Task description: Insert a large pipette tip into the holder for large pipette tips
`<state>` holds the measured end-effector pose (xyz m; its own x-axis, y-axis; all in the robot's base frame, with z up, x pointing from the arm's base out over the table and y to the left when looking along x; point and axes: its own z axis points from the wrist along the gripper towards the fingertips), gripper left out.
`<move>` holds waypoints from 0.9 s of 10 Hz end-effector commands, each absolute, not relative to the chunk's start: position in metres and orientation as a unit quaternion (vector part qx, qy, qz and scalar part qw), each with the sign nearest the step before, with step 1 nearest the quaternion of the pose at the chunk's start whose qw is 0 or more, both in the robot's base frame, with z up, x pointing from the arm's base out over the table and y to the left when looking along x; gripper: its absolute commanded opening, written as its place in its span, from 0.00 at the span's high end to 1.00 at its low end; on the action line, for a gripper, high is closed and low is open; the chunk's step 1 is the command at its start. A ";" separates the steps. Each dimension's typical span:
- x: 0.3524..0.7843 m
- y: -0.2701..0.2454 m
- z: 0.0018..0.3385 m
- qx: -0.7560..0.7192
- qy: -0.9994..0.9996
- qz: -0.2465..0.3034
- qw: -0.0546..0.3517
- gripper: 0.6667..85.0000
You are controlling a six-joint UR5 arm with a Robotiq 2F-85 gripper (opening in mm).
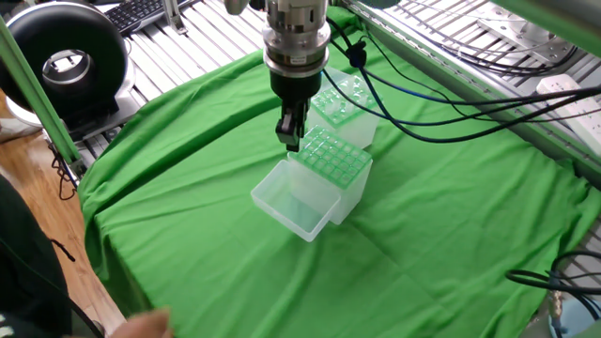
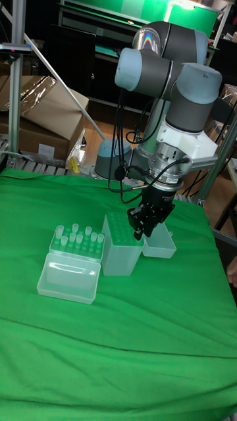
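The tool [image 1: 290, 139] hangs just over the green-topped holder [image 1: 331, 158]. Whether its fingers are open or shut cannot be told. No tip can be made out between them.

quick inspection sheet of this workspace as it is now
surface: green cloth over the table, wrinkled
holder: lid open, green grid top; no tip seen in it
tip: cannot make one out between the fingers in either view
clutter: second box beside the holder, clear tips standing in it, lid open
hand: just above the holder's edge; open or shut cannot be told
cables: black and blue, hanging from the wrist off to the frame
surroundings: person at the table edge, black round device, keyboard, cardboard boxes
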<state>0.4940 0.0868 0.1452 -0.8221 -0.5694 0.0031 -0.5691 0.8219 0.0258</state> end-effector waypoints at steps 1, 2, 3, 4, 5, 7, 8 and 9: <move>0.492 0.087 0.140 0.297 -0.955 -0.016 -0.001 0.60; 0.491 0.087 0.139 0.294 -0.956 -0.017 0.000 0.62; 0.491 0.088 0.138 0.289 -0.957 -0.016 0.000 0.65; 0.491 0.088 0.137 0.282 -0.959 -0.014 0.001 0.72; 0.491 0.089 0.137 0.278 -0.960 -0.015 0.001 0.74; 0.491 0.088 0.138 0.271 -0.963 -0.012 0.000 0.81; 0.492 0.087 0.141 0.266 -0.964 -0.007 0.001 0.85; 0.492 0.085 0.144 0.260 -0.965 -0.002 0.003 0.91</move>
